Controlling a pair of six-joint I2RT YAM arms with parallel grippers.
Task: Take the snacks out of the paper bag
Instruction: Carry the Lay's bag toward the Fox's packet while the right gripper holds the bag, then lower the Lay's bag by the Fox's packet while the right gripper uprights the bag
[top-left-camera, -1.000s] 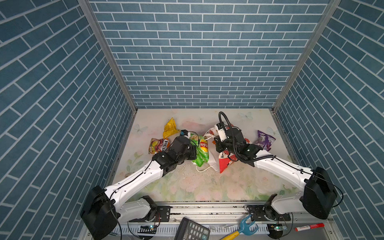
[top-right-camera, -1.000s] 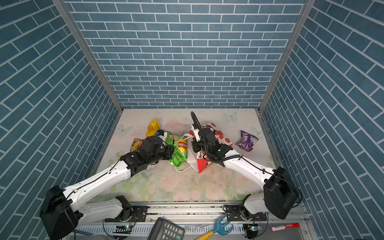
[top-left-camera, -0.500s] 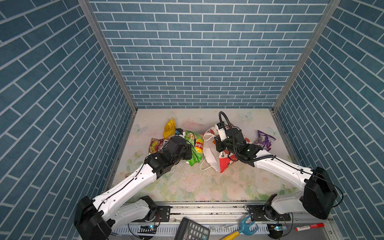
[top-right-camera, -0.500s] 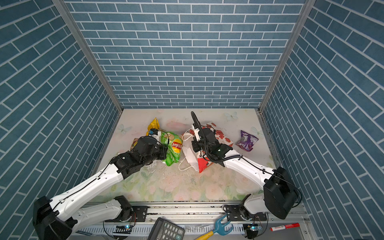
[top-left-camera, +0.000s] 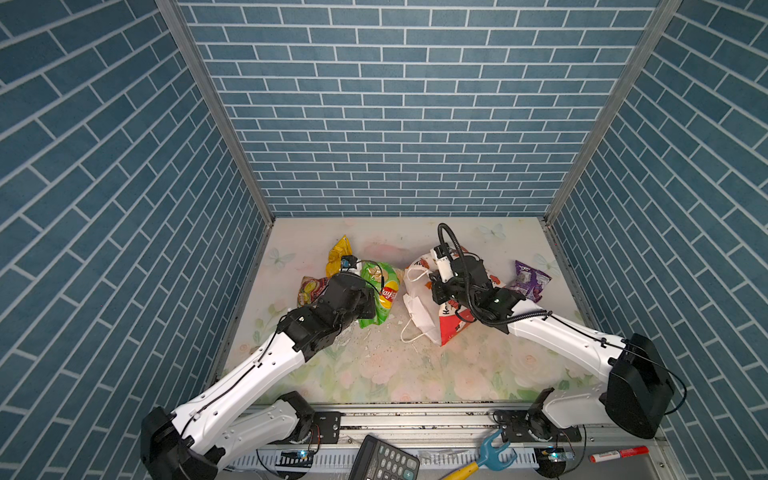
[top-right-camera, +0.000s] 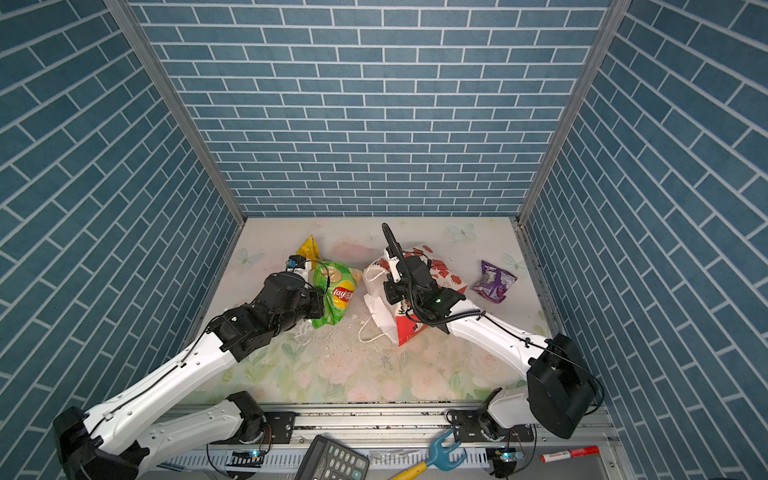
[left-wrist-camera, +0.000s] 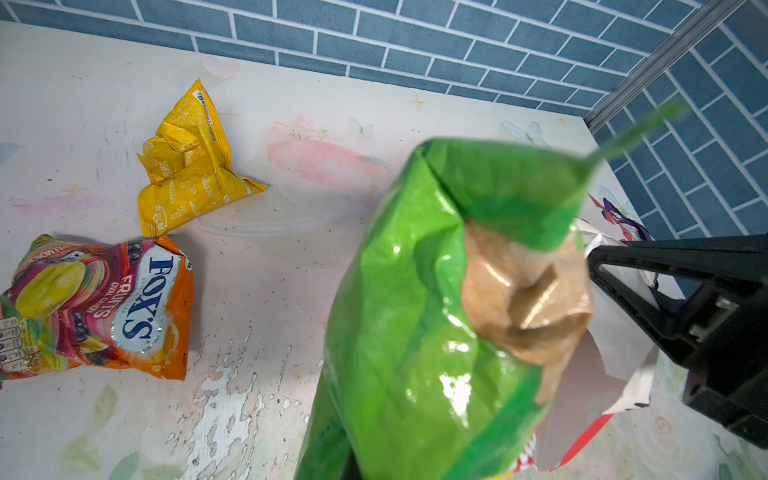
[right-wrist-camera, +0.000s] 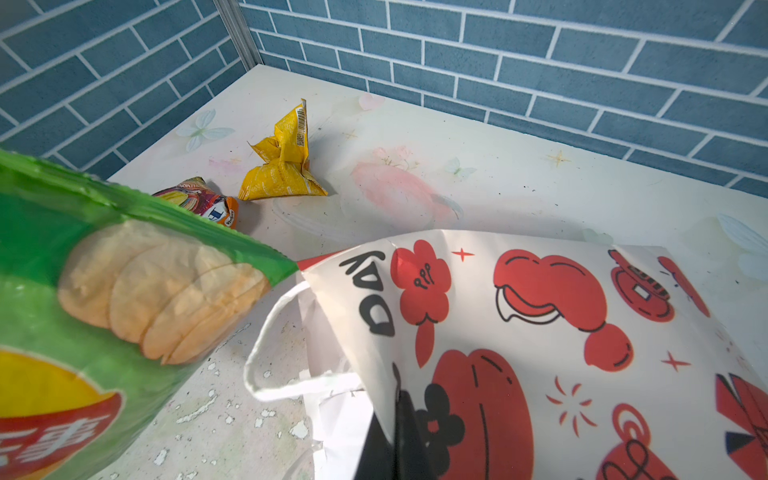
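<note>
Currently, we have both pincers clamped.
Left pincer (top-left-camera: 368, 299) grips the green Lay's packet (top-left-camera: 384, 291), outside and just left of the paper bag (top-left-camera: 419, 311) on the desk (top-left-camera: 374, 374); right pincer (top-left-camera: 435, 292) grips the bag's mouth edge.

The paper bag (right-wrist-camera: 540, 316) lies on its side on the flowered table (right-wrist-camera: 498, 187). It is white with red cartoon prints and the black letters "DAY". At its open mouth a white cord handle (right-wrist-camera: 266, 332) loops out over flaked paint. Of the right hand (right-wrist-camera: 399, 449) only a black part shows, pressed against the bag's wall at the mouth. Close to the camera and blurred, a green Lay's packet (right-wrist-camera: 104, 291) overlaps the bag's corner. Beyond it an orange Fox's packet (right-wrist-camera: 208, 205) peeks out, just beside a crumpled yellow packet (right-wrist-camera: 282, 170). Blue brick walls (right-wrist-camera: 540, 62) stand behind.
</note>
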